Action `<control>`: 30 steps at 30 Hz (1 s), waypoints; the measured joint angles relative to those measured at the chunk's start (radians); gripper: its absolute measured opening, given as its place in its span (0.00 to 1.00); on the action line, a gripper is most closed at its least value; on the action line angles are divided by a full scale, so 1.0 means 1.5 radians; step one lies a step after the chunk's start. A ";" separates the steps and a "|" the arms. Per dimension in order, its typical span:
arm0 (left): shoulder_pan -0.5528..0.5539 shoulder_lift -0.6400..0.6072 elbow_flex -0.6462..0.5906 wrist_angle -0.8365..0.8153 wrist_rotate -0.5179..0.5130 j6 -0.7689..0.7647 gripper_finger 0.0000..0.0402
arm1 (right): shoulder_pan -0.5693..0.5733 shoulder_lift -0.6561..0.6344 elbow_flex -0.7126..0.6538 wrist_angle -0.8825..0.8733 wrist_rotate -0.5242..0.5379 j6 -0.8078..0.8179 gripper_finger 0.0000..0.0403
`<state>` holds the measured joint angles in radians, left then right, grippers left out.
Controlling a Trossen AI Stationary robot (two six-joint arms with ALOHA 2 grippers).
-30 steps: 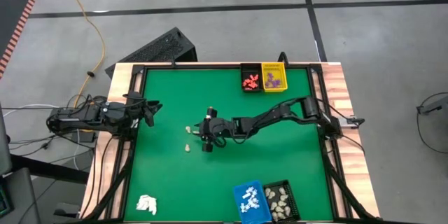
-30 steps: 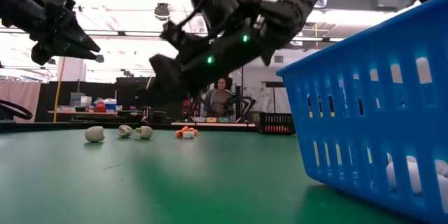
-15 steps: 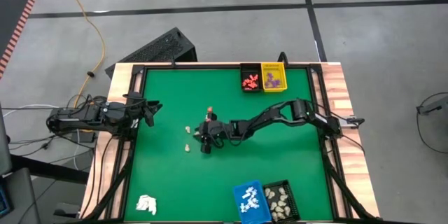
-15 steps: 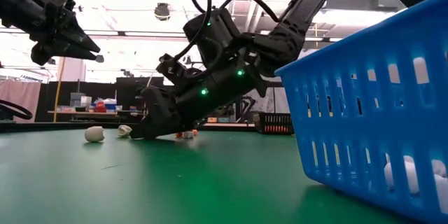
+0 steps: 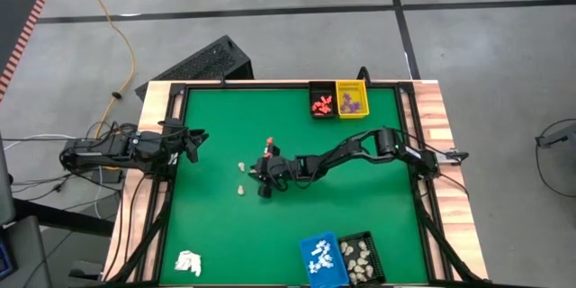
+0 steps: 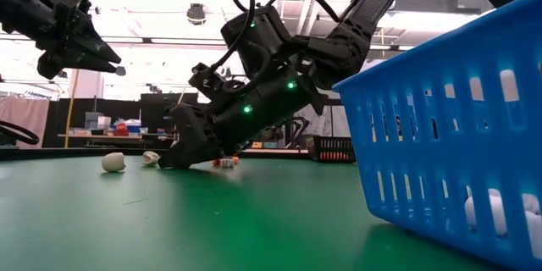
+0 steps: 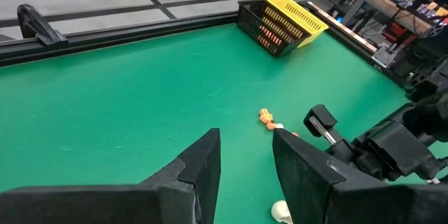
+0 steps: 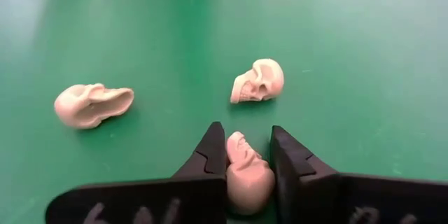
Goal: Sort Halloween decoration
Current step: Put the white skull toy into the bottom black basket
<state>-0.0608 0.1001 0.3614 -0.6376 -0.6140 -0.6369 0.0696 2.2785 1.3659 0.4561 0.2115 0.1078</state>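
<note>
Here the right gripper (image 8: 241, 155) is pinching a cream skull (image 8: 246, 175) on the green table (image 8: 364, 56); the left gripper (image 7: 246, 155) is hanging open at the table's left edge.

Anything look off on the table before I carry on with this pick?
One oddity: a white wadded lump lies alone at the mat's near-left corner, away from every basket. Otherwise it looks normal: the right gripper has a cream skull between its fingers, two skulls and an orange piece lie loose mid-table.

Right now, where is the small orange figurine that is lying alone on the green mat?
In the high view, the orange figurine lies near the mat's middle, just beyond the right gripper, with the beige skulls on the gripper's left.
</note>
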 joint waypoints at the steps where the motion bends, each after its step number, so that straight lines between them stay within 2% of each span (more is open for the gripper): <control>1: 0.000 0.000 0.000 0.000 0.000 0.000 0.30 | 0.001 -0.003 0.000 -0.002 0.000 0.000 0.13; 6: 0.000 0.000 0.000 0.000 0.000 0.000 0.30 | 0.006 -0.041 -0.003 -0.020 -0.003 -0.019 0.14; 10: 0.000 0.000 0.000 0.000 0.000 0.000 0.30 | 0.009 -0.105 -0.001 -0.050 -0.004 -0.036 0.14; 13: 0.000 0.000 0.000 0.000 0.000 0.000 0.30 | 0.016 -0.154 -0.001 -0.118 -0.004 -0.042 0.14; 18: 0.000 0.000 0.000 -0.001 0.001 0.000 0.30 | 0.055 -0.261 -0.001 -0.297 -0.021 -0.028 0.14; 24: 0.000 0.000 0.000 0.000 0.000 0.000 0.30 | 0.143 -0.371 -0.001 -0.514 -0.021 0.071 0.14; 30: 0.000 0.000 0.000 0.000 0.000 0.000 0.30 | 0.261 -0.430 0.000 -0.703 -0.021 0.295 0.14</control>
<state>-0.0612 0.0998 0.3614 -0.6380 -0.6136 -0.6370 0.4607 1.6337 1.3655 -0.5983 0.1803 0.5505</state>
